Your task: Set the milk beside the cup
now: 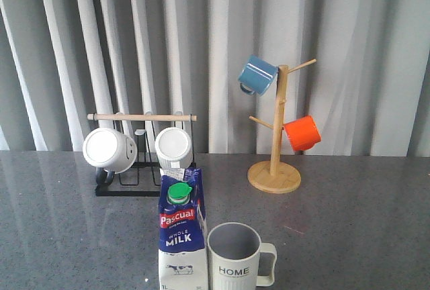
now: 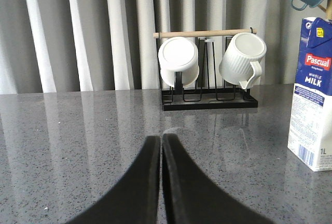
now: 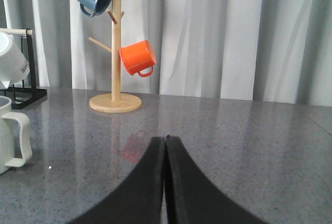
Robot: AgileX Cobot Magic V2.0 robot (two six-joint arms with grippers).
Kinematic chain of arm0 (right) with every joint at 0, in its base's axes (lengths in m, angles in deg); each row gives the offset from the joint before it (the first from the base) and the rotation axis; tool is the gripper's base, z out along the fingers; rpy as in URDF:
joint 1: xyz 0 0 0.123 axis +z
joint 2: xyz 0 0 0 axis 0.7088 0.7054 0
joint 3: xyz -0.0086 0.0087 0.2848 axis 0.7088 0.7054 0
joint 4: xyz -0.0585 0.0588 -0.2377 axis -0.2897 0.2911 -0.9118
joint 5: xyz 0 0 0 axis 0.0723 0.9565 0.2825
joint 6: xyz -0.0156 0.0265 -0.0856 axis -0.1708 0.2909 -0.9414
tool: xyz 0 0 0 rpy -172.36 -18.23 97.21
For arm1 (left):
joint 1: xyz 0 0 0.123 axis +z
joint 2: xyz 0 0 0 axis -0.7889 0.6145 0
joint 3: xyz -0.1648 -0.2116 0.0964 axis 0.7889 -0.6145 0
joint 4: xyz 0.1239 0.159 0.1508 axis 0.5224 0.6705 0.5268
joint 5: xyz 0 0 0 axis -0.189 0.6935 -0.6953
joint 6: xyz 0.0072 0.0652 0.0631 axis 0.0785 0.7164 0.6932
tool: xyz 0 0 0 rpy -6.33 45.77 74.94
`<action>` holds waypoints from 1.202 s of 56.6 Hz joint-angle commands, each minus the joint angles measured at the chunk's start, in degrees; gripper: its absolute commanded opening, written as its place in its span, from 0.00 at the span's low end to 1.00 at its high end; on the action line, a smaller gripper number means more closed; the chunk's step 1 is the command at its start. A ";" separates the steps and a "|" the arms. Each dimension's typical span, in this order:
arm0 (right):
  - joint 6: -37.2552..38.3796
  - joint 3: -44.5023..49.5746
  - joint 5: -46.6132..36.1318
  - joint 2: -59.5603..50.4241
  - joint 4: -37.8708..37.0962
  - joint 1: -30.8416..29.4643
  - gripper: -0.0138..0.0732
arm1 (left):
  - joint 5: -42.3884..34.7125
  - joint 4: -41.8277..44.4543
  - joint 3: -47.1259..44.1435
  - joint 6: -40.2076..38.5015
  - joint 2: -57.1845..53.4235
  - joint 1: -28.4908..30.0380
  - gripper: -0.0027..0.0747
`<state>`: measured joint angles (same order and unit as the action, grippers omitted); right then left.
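Upright at the near edge of the speckled grey stone-look table [image 1: 349, 236], the milk [image 1: 181, 236] is a tall gable-top carton: dark blue upper part, white base, round green cap, a red banner reading "Pascual" and "MILK" below it; the left wrist view also shows "1L" low on its side panel. Just to its right, touching or nearly so, stands the cup [image 1: 234, 258], a pale cream smooth-sided mug with a grey inside, a squarish handle turned to the right and black "HOME" lettering.

Farther back on the left, a black wire rack [image 1: 131, 182] with a wooden top bar holds two white mugs [image 1: 109, 150] on their sides, one of them ribbed. At the far right a wooden mug tree [image 1: 275, 169] on a round base carries a blue mug [image 1: 258, 74] high up and an orange mug [image 1: 302, 133] lower. Grey pleated curtains [image 1: 363, 48] hang behind.

Both the left claw [image 2: 161, 182] and the right claw [image 3: 165, 182] show smooth black fingers pressed together, holding nothing, over bare tabletop.
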<state>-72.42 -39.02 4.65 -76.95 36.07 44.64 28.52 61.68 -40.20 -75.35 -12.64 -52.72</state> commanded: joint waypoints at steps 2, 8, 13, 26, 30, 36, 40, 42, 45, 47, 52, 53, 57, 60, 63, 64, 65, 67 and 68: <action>-0.06 1.21 -4.47 -1.63 -0.12 -0.30 0.15 | -4.48 -0.17 1.28 -0.44 -0.72 0.06 0.03; -0.06 1.74 -2.36 -3.40 0.09 -0.30 0.15 | -4.48 -0.17 1.28 -0.44 -0.72 0.06 0.03; -0.06 1.74 -2.29 -4.29 0.09 -0.30 0.15 | -4.48 -0.17 1.28 -0.44 -0.72 0.06 0.03; -0.06 1.74 -2.61 -4.29 0.09 -0.30 0.15 | -4.48 -0.17 1.28 -0.44 -0.72 0.06 0.03; -0.06 1.69 -2.62 -4.24 0.09 -0.30 0.15 | -4.48 -0.17 1.28 -0.44 -0.72 0.06 0.03; -0.06 1.69 -2.62 -4.24 0.09 -0.30 0.15 | -4.48 -0.17 1.28 -0.44 -0.72 0.06 0.03; -0.06 1.69 -2.62 -4.24 0.09 -0.30 0.15 | -4.48 -0.17 1.28 -0.44 -0.72 0.06 0.03; -0.06 1.69 -2.62 -4.24 0.09 -0.30 0.15 | -4.48 -0.17 1.28 -0.44 -0.72 0.06 0.03; -0.06 1.69 -2.62 -4.24 0.09 -0.30 0.15 | -4.48 -0.17 1.28 -0.44 -0.72 0.06 0.03; -0.06 1.69 -2.62 -4.24 0.09 -0.30 0.15 | -4.48 -0.17 1.28 -0.44 -0.72 0.06 0.03; -0.13 1.69 -2.62 -4.24 0.09 -0.30 0.15 | -4.48 -0.17 1.28 -0.44 -0.72 0.06 0.03; -0.13 1.69 -2.62 -4.24 0.09 -0.30 0.15 | -4.48 -0.17 1.28 -0.44 -0.72 0.06 0.03; -0.13 1.69 -2.62 -4.24 0.09 -0.30 0.15 | -4.48 -0.17 1.28 -0.44 -0.72 0.06 0.03; -0.13 1.69 -2.62 -4.24 0.09 -0.30 0.15 | -4.48 -0.17 1.28 -0.44 -0.72 0.06 0.03; -0.13 1.69 -2.62 -4.24 0.09 -0.30 0.15 | -4.48 -0.17 1.28 -0.44 -0.72 0.06 0.03; -0.13 1.69 -2.62 -4.24 0.09 -0.30 0.15 | -4.48 -0.17 1.28 -0.44 -0.72 0.06 0.03; -0.13 1.69 -2.62 -4.24 0.09 -0.30 0.15 | -4.48 -0.17 1.28 -0.44 -0.72 0.06 0.03; -0.13 1.69 -2.62 -4.24 0.09 -0.30 0.15 | -4.48 -0.17 1.28 -0.44 -0.72 0.06 0.03; -0.13 1.69 -2.62 -4.24 0.09 -0.30 0.15 | -4.48 -0.17 1.28 -0.44 -0.72 0.06 0.03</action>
<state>-72.42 -37.87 5.91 -80.43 36.37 44.64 28.52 61.68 -40.20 -75.37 -12.64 -52.72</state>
